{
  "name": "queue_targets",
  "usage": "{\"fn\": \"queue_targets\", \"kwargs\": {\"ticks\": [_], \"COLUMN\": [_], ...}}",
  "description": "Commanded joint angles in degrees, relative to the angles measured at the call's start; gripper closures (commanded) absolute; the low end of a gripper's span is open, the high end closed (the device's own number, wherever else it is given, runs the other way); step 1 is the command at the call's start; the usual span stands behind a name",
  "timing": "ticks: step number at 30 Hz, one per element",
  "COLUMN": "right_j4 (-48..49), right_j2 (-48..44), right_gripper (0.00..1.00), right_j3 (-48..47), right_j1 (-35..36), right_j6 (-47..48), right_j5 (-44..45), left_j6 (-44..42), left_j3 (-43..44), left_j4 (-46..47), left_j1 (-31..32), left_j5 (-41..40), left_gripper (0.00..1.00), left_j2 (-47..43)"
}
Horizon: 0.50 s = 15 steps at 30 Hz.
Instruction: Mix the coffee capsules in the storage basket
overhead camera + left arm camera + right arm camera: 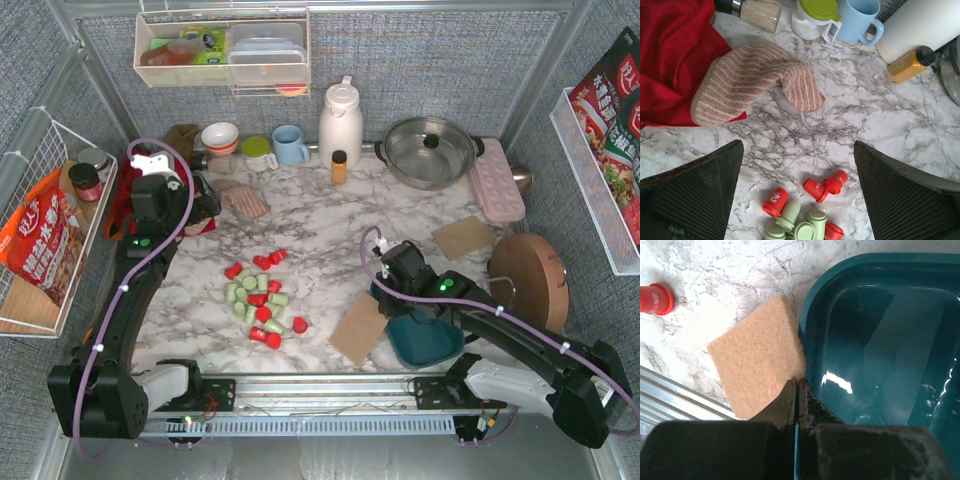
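The coffee capsules (262, 300) lay loose on the marble table (330, 220), outside the storage basket (425, 340). Your right gripper (796, 390) pinched the edge of the tan mat beside it. Your left gripper (797, 150) hung spread wide by the red cloth.

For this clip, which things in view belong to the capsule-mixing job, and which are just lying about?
Job: storage basket; coffee capsules, loose outside it; left hand, open.
Lying about: striped mitt, blue mug, white jug, steel pot, tan mat, its edge pinched by the right hand.
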<state>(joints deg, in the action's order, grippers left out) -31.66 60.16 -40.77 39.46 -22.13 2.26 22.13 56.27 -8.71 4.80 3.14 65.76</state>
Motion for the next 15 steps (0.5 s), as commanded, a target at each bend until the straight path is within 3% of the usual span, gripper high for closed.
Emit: {"fn": "queue_targets", "kwargs": {"ticks": [1, 9, 15], "right_j4": [-2.4, -6.7, -4.5], "right_j2": [-1.2, -4.2, -6.9], "right_gripper": [1.00, 1.00, 1.00], "right_j3": [-2.2, -8.2, -15.8], "right_j1": [-0.2, -0.2, -1.8], "right_j6": [0.5, 2.4, 7.9], "right_j5": [-0.5, -0.9, 10.8], "left_j6": [0.1, 0.1, 0.3], "left_j3": [-0.1, -0.1, -0.2], "left_j4": [2.4, 2.3, 2.4], "left_j1": [0.0, 0.0, 0.0], "left_j5": [0.1, -0.1, 0.1], "left_gripper": [0.01, 0.01, 0.01], "left_j2": [0.1, 0.1, 0.4]}}
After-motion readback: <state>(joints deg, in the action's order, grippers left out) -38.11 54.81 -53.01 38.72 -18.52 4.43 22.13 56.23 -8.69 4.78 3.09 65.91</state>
